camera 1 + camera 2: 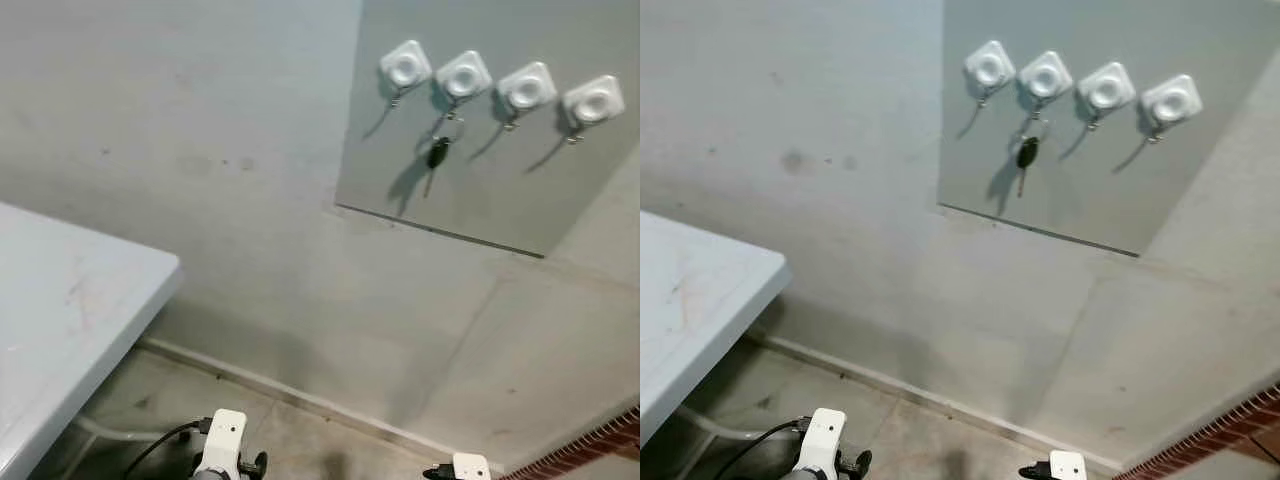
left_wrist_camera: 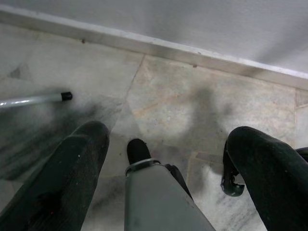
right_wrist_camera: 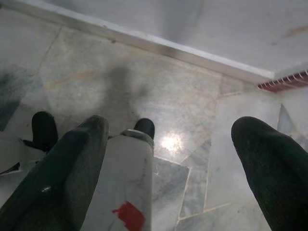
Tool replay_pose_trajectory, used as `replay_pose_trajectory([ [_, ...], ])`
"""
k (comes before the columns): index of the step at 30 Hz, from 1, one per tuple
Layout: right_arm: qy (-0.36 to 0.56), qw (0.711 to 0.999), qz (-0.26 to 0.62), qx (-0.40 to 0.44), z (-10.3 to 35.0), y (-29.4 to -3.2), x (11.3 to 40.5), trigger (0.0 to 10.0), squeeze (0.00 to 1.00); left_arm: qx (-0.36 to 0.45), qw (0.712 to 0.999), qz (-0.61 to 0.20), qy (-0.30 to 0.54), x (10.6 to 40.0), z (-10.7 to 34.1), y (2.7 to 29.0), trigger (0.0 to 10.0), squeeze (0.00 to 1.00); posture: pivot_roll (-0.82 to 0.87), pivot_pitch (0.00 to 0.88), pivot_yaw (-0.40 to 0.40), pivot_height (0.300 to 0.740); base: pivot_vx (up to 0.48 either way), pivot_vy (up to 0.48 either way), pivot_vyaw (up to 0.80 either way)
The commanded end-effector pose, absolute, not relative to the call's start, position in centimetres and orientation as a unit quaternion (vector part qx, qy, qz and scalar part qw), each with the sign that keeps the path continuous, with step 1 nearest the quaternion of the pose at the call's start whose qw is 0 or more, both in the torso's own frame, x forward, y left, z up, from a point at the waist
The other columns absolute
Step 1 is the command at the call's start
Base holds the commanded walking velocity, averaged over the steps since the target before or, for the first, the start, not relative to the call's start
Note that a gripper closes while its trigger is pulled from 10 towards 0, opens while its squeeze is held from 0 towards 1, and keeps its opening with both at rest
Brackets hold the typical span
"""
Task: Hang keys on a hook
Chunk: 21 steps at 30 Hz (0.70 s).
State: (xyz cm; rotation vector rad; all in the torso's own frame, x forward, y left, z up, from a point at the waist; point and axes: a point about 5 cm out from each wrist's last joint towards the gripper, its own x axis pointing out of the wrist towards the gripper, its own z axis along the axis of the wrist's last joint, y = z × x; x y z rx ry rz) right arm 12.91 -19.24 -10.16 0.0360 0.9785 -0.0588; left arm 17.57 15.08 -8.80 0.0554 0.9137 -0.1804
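both arms hang low at the robot's sides. the left gripper [image 2: 163, 159] is spread wide with nothing between its fingers [image 2: 72, 178], pointing down at the marble floor [image 2: 192, 96]; the right gripper [image 3: 168, 159] is likewise wide open and empty over the same stone, near the skirting [image 3: 192, 55].

beside and above the left gripper, the corner of a pale table [image 1: 70, 310] juts in. beyond both, the grey wall [image 1: 200, 150] rises to a mounted panel [image 1: 480, 190] carrying four white square hooks in a row.

the keys [image 1: 438, 155] already hang from the second hook [image 1: 463, 75], counted from the robot's left, high above and well ahead of both grippers, nearer the right one's side. their long axis drops roughly straight down, a dark fob with the blade below it, against the panel.

by the look of it the task is done; any further move would be a long upward reach, and the right arm seems the likelier for it.
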Motion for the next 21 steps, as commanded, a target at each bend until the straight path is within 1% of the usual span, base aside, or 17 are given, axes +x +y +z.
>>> replay_pose_trajectory([
  [1, 0.473, 0.880, -0.028, 0.012, -10.17, -19.37, 12.86, 10.0, 0.00, 0.026, 0.891, -0.085, 0.445, 17.53, -8.85, 15.01, 10.0, 0.00, -0.03, 0.000, -0.039, 0.740, 0.000, 0.000, 0.80],
  [21, 0.472, 0.881, -0.023, 0.014, -10.13, -19.31, 13.03, 10.0, 0.00, 0.013, 0.889, -0.071, 0.453, 17.14, -9.05, 15.08, 10.0, 0.00, -0.03, 0.000, -0.046, 0.740, 0.000, 0.000, 0.80],
])
